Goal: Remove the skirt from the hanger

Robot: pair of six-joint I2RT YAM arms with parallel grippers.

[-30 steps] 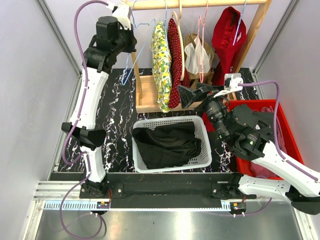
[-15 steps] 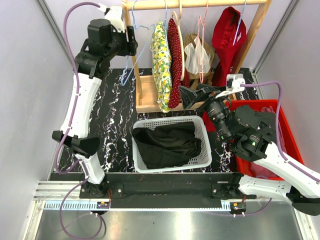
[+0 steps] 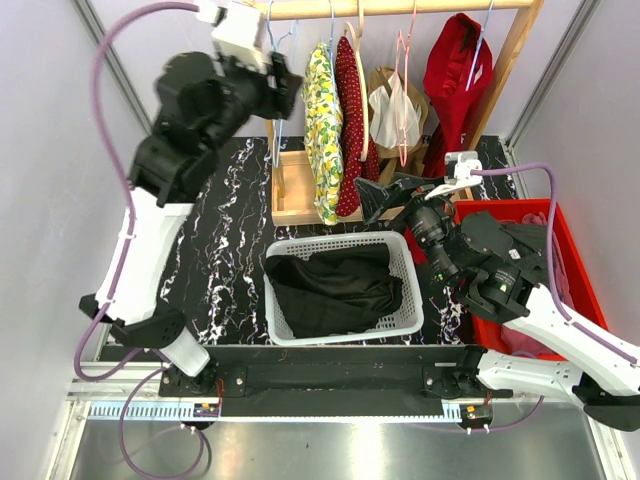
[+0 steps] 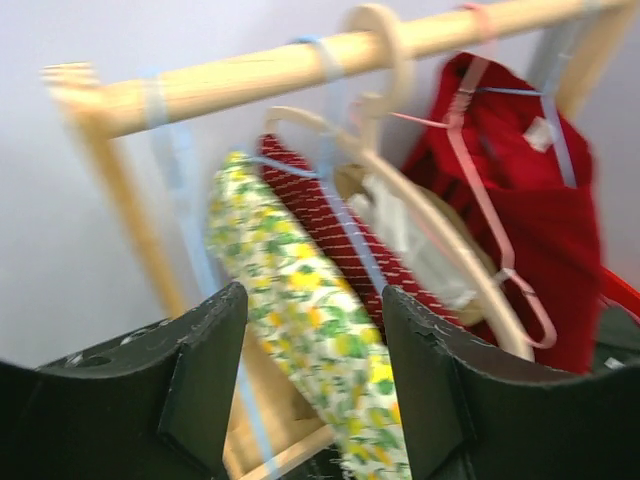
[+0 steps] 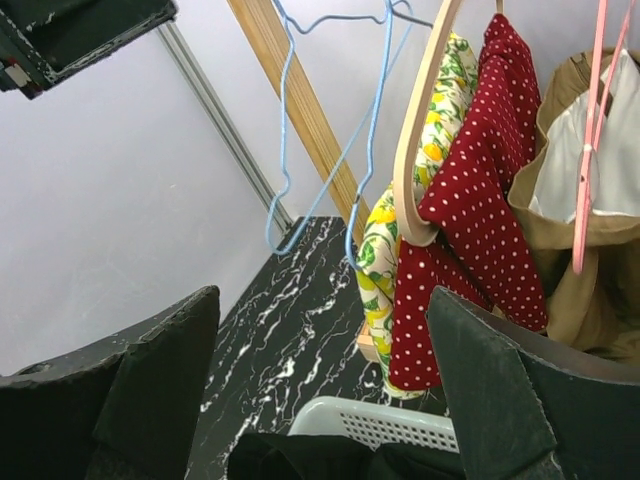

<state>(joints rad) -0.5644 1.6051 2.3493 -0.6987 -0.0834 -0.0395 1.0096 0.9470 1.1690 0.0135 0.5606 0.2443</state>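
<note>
At the bottom centre of the top view a white basket (image 3: 330,331) is set on the black marbled table (image 3: 230,230). A dark garment (image 3: 335,285) is heaped inside it, off any hanger. Just right of the basket a red bin (image 3: 510,208) is seen, partly covered by the right arm.

The right gripper (image 5: 322,300) is held beyond the basket's far edge, near the hems of the hanging clothes, and is pointed toward the upper left. Its fingers are spread wide and nothing is caught between them.

Farther back, a wooden rail (image 3: 400,8) is seen across the top of the frame. From left to right, a bare blue hanger (image 4: 190,210), a yellow floral garment (image 3: 322,130), a red dotted garment (image 3: 350,130), a tan garment (image 3: 395,105) and a plain red garment (image 3: 458,80) are hung on it.

The left gripper (image 4: 312,295) is held high at the upper left, just beside the blue hanger and close under the rail. Its fingers are parted and nothing is gripped. In the blurred wrist view the floral garment is seen through the gap. Which piece is the skirt cannot be told with certainty.
</note>
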